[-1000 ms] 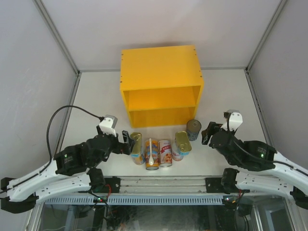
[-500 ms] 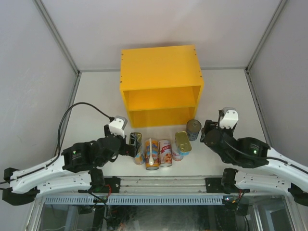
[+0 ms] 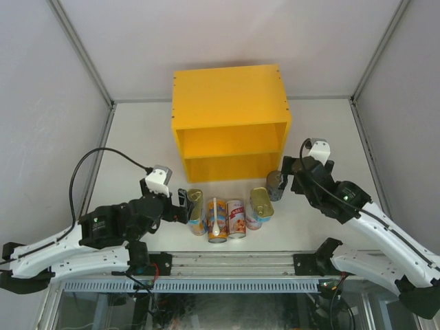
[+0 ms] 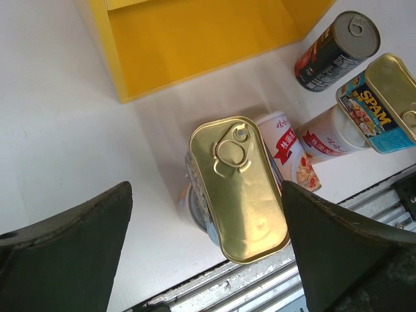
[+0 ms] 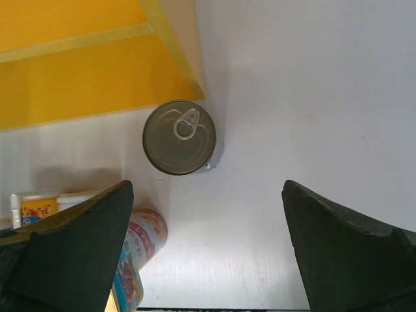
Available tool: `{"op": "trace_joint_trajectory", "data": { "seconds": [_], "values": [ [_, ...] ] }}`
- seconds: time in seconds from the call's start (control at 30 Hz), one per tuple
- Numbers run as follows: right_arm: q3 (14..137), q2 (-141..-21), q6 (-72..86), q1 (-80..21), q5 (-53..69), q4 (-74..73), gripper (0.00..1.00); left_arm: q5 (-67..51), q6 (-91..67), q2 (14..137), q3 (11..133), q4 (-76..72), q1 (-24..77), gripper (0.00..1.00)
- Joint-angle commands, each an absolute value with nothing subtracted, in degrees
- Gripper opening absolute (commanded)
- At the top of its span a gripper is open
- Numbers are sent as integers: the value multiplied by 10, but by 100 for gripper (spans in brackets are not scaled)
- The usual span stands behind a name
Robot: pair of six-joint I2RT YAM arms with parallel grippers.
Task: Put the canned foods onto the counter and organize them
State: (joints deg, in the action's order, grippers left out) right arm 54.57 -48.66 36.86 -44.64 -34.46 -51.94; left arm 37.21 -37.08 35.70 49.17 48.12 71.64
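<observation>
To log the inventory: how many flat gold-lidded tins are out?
2. One tin before the open left gripper, the Spam tin beside the dark can. None seems hidden.

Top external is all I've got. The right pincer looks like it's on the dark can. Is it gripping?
Observer: No. The right wrist view shows the right pincer wide open. The dark can stands upright ahead of the fingertips, not between them.
Operator: And the left side?
Observer: In the left wrist view the left pincer is wide open too. A gold-lidded tin is framed between its fingers, with no contact visible.
</observation>
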Motion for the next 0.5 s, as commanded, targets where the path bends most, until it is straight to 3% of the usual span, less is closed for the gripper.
{"op": "trace_joint_trajectory", "data": {
  "seconds": [0.0,0.23,0.47],
  "values": [
    [543,-507,304,-397,-235,-437,97,391,-377,365,536,485,721,100],
    [522,-569,288,-349,-155,-379,96,403,-371,386,570,501,721,100],
    [515,-612,278,-329,-152,-353,96,419,-370,388,583,502,721,100]
  ]
}}
